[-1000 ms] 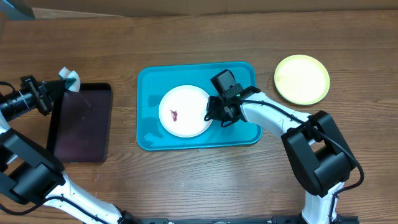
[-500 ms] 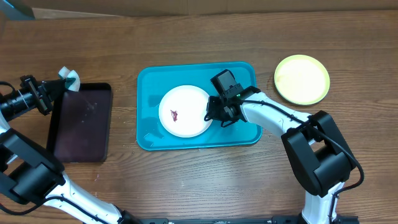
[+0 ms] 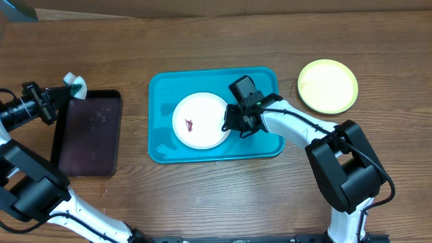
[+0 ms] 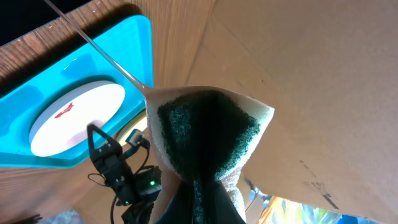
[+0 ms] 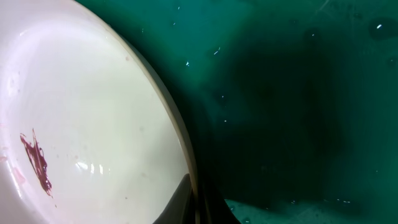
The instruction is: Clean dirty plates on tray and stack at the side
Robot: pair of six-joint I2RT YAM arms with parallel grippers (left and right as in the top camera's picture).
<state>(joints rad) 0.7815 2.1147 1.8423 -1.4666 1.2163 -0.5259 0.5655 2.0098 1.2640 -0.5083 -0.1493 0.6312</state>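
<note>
While clenching the right jaws on the right rim of the white plate (image 3: 200, 121), reaches in over the right half of the turquoise tray (image 3: 162, 88). Holds that plate inside the tray, slightly left of its middle, a dark red smear (image 3: 190, 125) on its face. Shows a yellow-green plate (image 3: 327, 86) apart on the bench (image 3: 223, 40), right of the tray. Grasps a green-faced sponge (image 3: 75, 85) in the clenched left jaws, just beyond the far edge of the black tray (image 3: 88, 133).

blk tray (image 3: 88, 131) on wood table (image 3: 216, 40), sponge (image 4: 208, 127) nearby
</note>
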